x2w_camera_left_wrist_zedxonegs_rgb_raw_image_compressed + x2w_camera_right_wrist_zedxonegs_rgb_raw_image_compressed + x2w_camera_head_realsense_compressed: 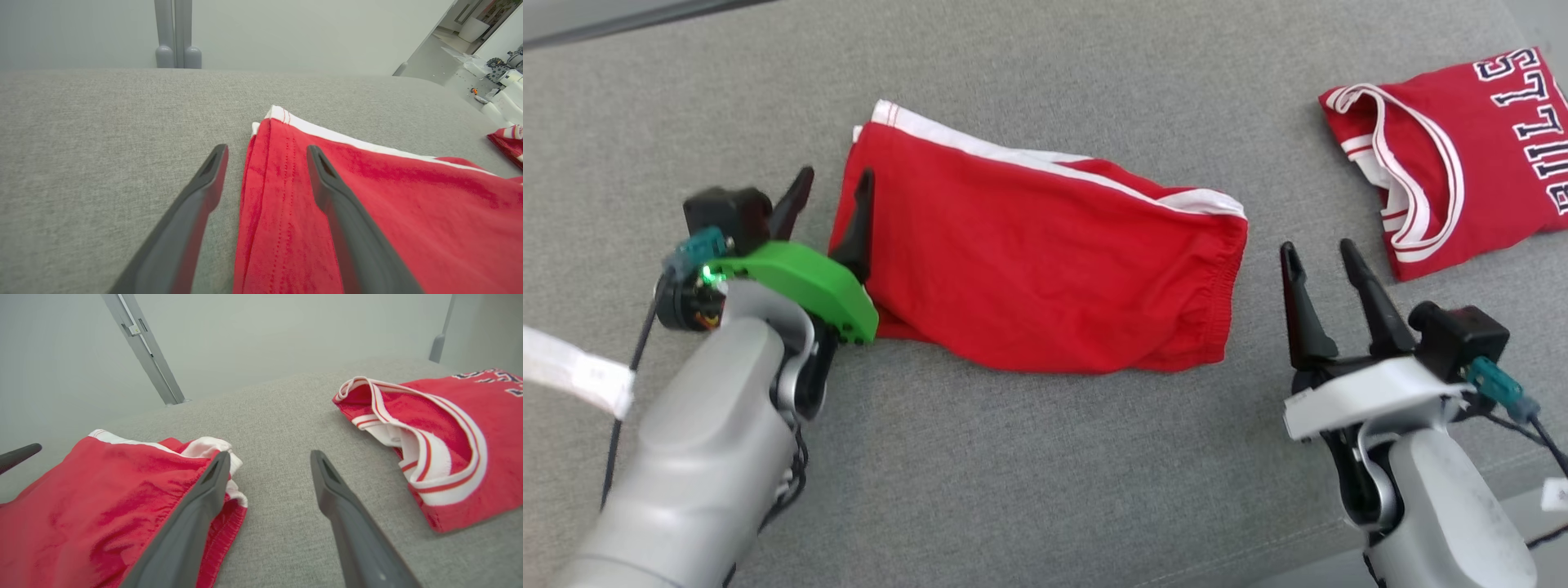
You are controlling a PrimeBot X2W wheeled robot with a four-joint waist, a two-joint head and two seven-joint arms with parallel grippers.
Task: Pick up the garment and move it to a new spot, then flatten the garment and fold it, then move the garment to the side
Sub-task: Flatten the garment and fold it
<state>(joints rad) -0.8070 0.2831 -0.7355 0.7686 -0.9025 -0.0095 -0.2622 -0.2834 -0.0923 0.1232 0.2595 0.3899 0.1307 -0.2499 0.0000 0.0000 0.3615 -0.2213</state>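
The garment point(1045, 261) is a pair of red shorts with white side stripes, lying folded on the grey cushion point(1013, 490). My left gripper point(836, 175) is open at its left end, one finger over the cloth and the other over bare cushion. In the left wrist view the gripper point(266, 150) straddles the hem of the garment point(408, 204). My right gripper point(1316, 245) is open just right of the elastic waistband and holds nothing. In the right wrist view that gripper point(269, 455) has its left finger beside the waistband of the garment point(81, 498).
A folded red jersey point(1462, 155) with white trim and lettering lies at the far right, also in the right wrist view point(449, 428). Bare grey cushion spreads in front of and behind the shorts. A white strap point(572, 371) crosses the left edge.
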